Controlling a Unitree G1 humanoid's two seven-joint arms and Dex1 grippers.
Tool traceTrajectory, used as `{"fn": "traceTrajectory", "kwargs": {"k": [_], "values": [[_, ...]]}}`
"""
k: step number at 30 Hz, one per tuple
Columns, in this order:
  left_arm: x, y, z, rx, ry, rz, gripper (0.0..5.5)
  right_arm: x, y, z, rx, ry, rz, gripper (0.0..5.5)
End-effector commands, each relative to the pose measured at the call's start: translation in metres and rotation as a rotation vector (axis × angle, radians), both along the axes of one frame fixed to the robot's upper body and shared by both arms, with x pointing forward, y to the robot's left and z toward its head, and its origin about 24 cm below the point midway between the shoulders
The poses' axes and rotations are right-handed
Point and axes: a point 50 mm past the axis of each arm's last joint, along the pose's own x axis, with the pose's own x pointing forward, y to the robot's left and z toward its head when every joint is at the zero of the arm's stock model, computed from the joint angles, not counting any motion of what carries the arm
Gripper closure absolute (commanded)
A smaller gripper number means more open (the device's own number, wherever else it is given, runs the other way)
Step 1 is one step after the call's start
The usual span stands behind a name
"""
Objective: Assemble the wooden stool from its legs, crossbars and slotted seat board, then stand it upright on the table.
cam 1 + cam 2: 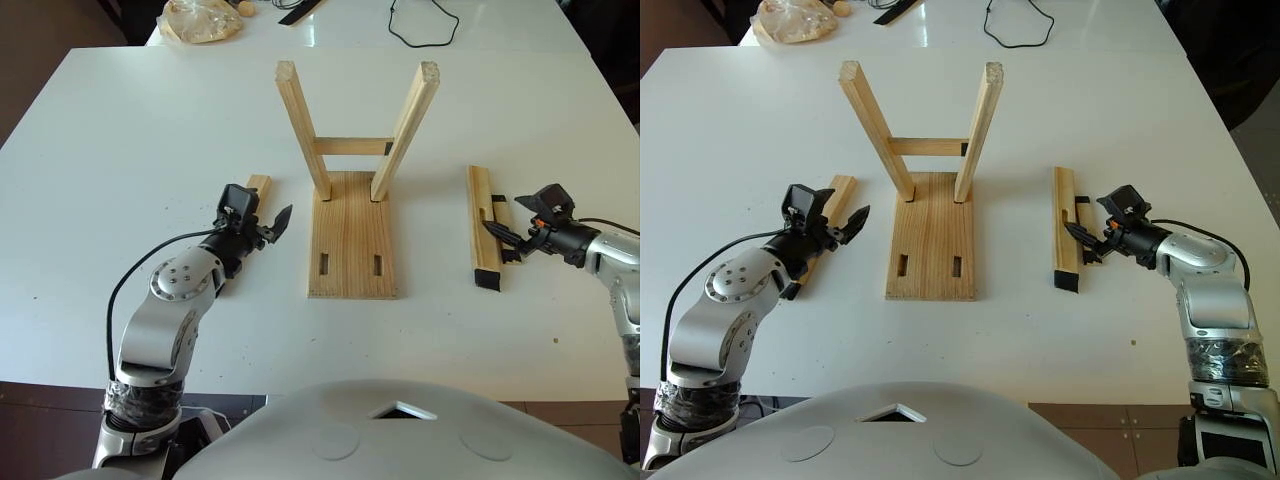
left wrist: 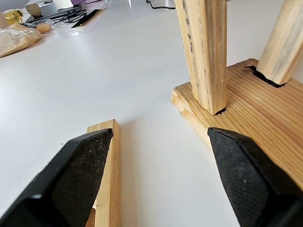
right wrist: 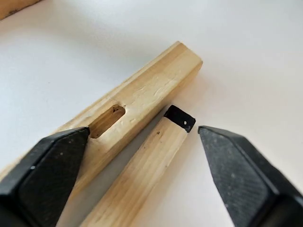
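The wooden stool is half built and it stands upside down in the middle of the white table. The slotted seat board lies flat, and two legs rise from its far end, the left leg and the right leg, both leaning a little outward. One crossbar joins them about halfway up, well above the board. At the near end of the board two empty slots are open. To the left of the board a loose leg lies flat on the table, partly hidden under the left gripper. The jaws of this gripper are spread wide and grasp nothing; one finger is over the end of the loose leg and the other points toward the edge of the seat board. To the right of the board, apart from it, a second loose leg lies flat with a slot in its side, and a loose crossbar with a black end lies just beside it, on the side away from the board. The right gripper is low over these two pieces, its jaws released and wide, one finger over the slotted leg and the other beyond the loose crossbar, and I cannot tell if they touch the wood. At the far edge of the table there are a plastic bag and a black cable.
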Motion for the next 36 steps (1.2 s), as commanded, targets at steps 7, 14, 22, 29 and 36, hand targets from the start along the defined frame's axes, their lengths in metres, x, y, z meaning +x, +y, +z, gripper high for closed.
{"fn": "traceTrajectory", "kwargs": {"k": [7,14,22,29,36], "values": [[0.005,0.002,0.004,0.003,-0.019,0.007,1.78,0.002,-0.003,0.014,0.231,-0.038,-0.093,1.26],[0.004,0.000,0.001,-0.002,-0.017,0.009,1.78,0.002,-0.033,0.014,0.093,-0.045,-0.193,1.26],[0.009,0.002,0.003,0.022,-0.030,-0.008,1.78,-0.015,-0.032,-0.002,-0.006,0.017,-0.139,1.26],[0.000,0.001,-0.002,0.015,-0.012,0.011,1.78,-0.019,-0.022,0.005,-0.007,0.033,-0.072,1.26],[0.000,0.000,-0.003,0.018,-0.010,0.016,1.78,-0.036,-0.005,-0.006,0.005,0.094,-0.010,1.26]]}}
